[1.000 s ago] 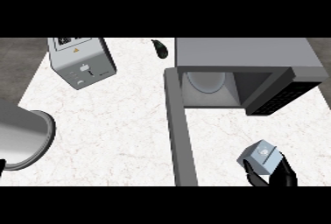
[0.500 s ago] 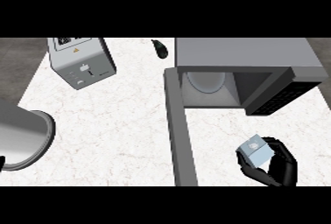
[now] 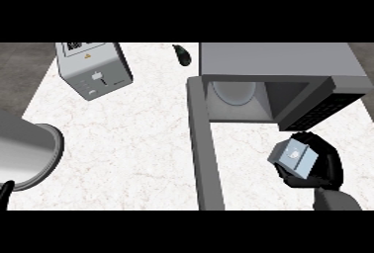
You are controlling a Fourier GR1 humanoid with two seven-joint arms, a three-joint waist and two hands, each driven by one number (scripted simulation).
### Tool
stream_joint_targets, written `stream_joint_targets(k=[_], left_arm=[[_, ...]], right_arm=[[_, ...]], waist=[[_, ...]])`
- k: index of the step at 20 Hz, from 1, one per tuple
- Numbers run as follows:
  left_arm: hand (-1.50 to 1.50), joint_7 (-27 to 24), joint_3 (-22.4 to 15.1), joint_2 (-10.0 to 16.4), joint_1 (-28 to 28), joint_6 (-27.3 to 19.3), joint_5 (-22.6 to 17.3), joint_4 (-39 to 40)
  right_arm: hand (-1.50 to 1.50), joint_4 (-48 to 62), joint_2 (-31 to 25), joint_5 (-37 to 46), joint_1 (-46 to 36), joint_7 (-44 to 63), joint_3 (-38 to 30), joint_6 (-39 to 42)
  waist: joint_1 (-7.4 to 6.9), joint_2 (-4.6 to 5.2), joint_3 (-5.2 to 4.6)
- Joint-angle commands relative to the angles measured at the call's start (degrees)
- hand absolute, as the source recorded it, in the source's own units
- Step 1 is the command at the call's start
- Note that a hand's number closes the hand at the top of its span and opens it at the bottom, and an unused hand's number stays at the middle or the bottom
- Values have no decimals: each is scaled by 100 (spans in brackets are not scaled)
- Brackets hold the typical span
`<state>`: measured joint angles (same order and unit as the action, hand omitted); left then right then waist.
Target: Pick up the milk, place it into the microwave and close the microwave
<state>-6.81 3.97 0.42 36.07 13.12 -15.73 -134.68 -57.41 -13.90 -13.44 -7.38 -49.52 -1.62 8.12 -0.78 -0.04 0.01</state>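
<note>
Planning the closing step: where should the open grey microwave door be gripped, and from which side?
Grip the grey microwave door near its free end, low in view, coming from its left face. It stands edge-on, hinged at the grey microwave's left front corner, so that end likely swings easiest. The right hand, curled round the blue-grey milk carton, occupies the other side.

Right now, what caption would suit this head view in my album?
The right hand holds a milk carton just outside the open microwave, its door swung wide over the counter.
</note>
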Motion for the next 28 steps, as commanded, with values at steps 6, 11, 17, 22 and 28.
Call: stream_joint_targets(k=[6,11,17,22,28], left_arm=[[-150,-296,415,-38,54,338,-282,329],[-150,-28,567,43,78,229,-449,113],[-150,1,579,-37,65,283,-339,259],[-150,282,800,103,-550,139,-438,371],[-150,-93,918,169,-129,701,-713,505]], right_arm=[[150,-1110,49,144,60,677,304,202],[150,-1995,412,633,-454,1924,621,-948],[150,-1310,579,1090,-1298,2428,565,-1374],[150,49,844,1289,-2412,2447,422,-1525],[150,917,542,1186,-3100,2267,45,-1363]], waist=[[45,-7,-4],[31,-12,-6],[7,1,-3],[-20,27,1],[-213,58,-1]])
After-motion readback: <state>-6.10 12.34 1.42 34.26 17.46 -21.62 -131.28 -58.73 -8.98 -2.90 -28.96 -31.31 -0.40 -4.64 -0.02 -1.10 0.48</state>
